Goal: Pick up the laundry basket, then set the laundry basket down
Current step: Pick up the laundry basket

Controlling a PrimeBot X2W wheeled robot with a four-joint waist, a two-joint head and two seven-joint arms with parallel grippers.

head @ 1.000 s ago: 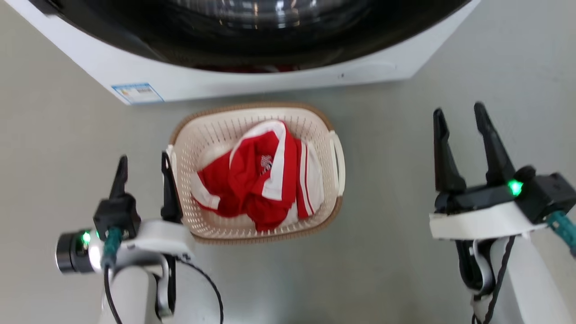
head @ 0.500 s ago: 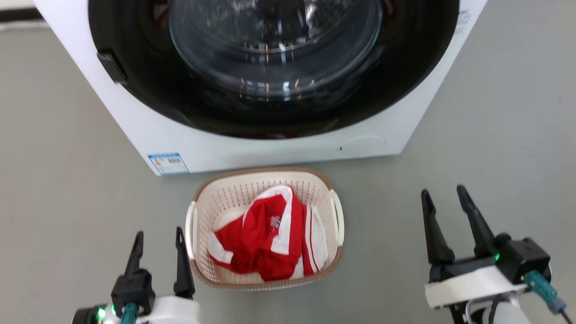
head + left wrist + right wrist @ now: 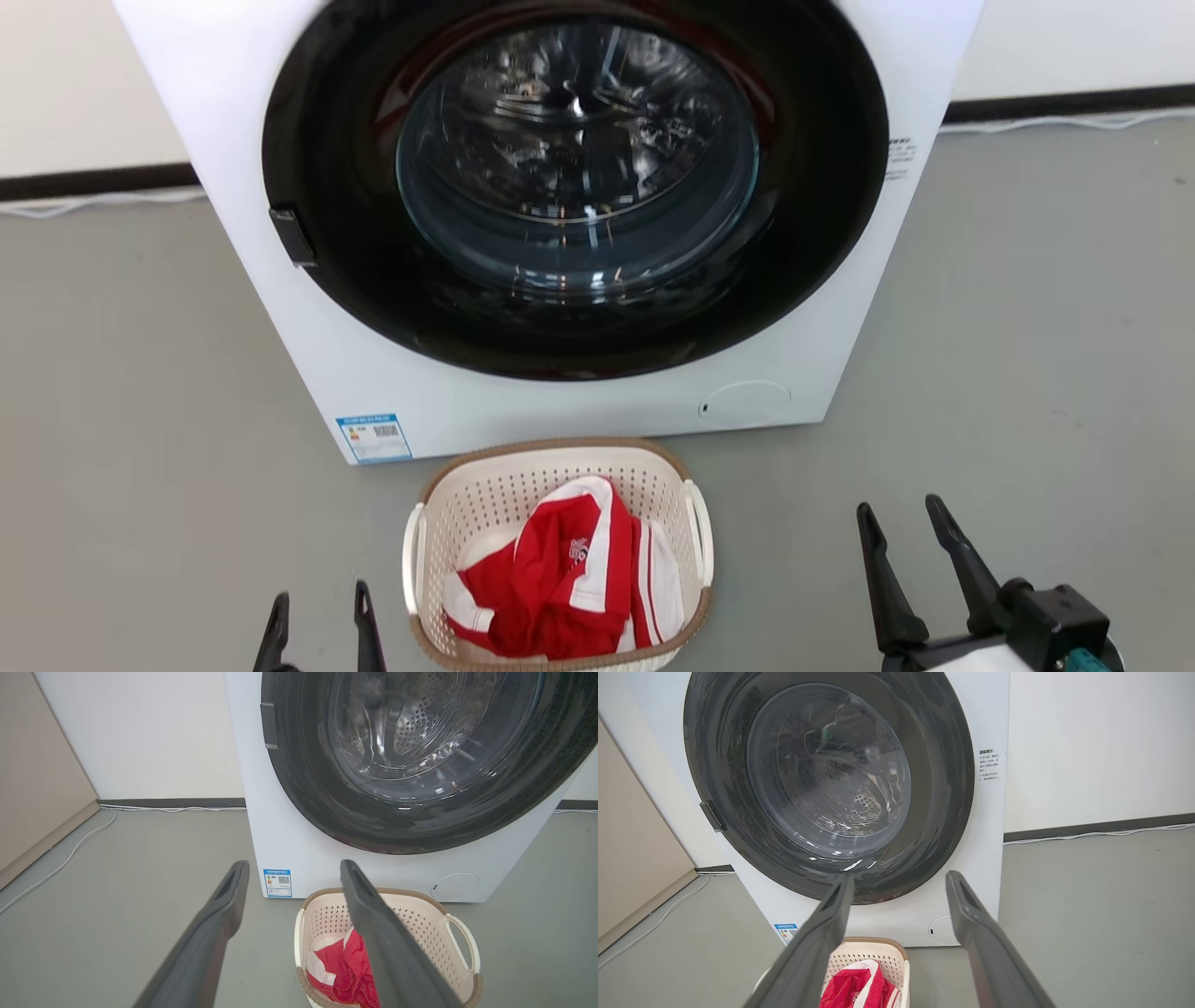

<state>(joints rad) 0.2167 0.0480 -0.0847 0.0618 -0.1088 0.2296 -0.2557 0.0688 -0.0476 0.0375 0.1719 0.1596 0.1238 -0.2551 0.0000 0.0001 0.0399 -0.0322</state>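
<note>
Both hands sit at the near edge of the head view. Left hand (image 3: pixel 321 597) has its fingers spread and nothing between them, just left of the basket's near-left corner and clear of it. Right hand (image 3: pixel 899 509) is likewise spread and empty, well apart to the right. The laundry basket (image 3: pixel 523 490) sits upright on the grey floor (image 3: pixel 1027 373), centred between the two hands, far rim just beside the base of the washing machine (image 3: pixel 523 411); can't tell if they touch. Inside is a crumpled red-and-white garment (image 3: pixel 569 597), all below the rim. My read on handling: thin perforated plastic, so light, fairly stiff but the walls probably flex if squeezed; the cloth adds little weight and will slide if the basket tips. Best grip points look like the white loop handles, left handle (image 3: pixel 411 560) and right handle (image 3: pixel 702 532), one finger through each loop, lifting evenly to keep it level. Smooth plastic could slip in a plain pinch on the rim. One-sided lift likely tilts it. Beyond, the machine's round glass door (image 3: pixel 579 159) is shut, wall behind.
</note>
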